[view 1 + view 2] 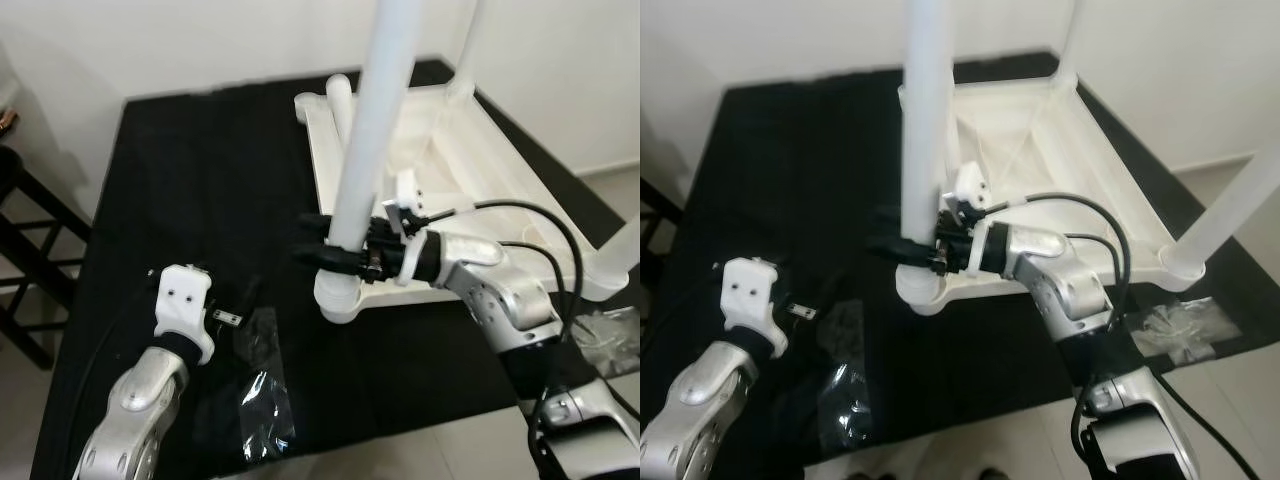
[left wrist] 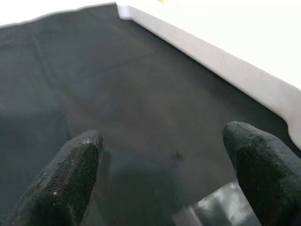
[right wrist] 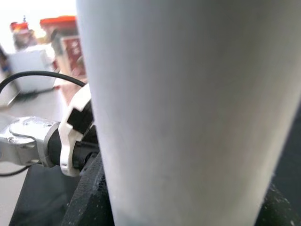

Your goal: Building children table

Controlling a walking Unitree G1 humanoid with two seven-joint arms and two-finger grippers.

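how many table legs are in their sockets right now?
2 legs. Far one; near-right one. The near-left leg is not in its socket; the right hand holds it tilted there. The far-left corner is unclear.

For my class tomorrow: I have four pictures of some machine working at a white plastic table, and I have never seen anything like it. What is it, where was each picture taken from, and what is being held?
This is a humanoid robot with two silver arms, each ending in a gripper of two black fingers. Two pictures come from cameras in its head, looking down; the other two come from cameras on its wrists.

On a black cloth lies a white children's table, turned upside down with its legs pointing up. The right gripper is closed around the near table leg, low down by its socket; its wrist camera shows that leg very close.

The left gripper hovers open over the cloth, holding nothing, near a clear plastic bag. Another clear bag lies by the table's right corner.
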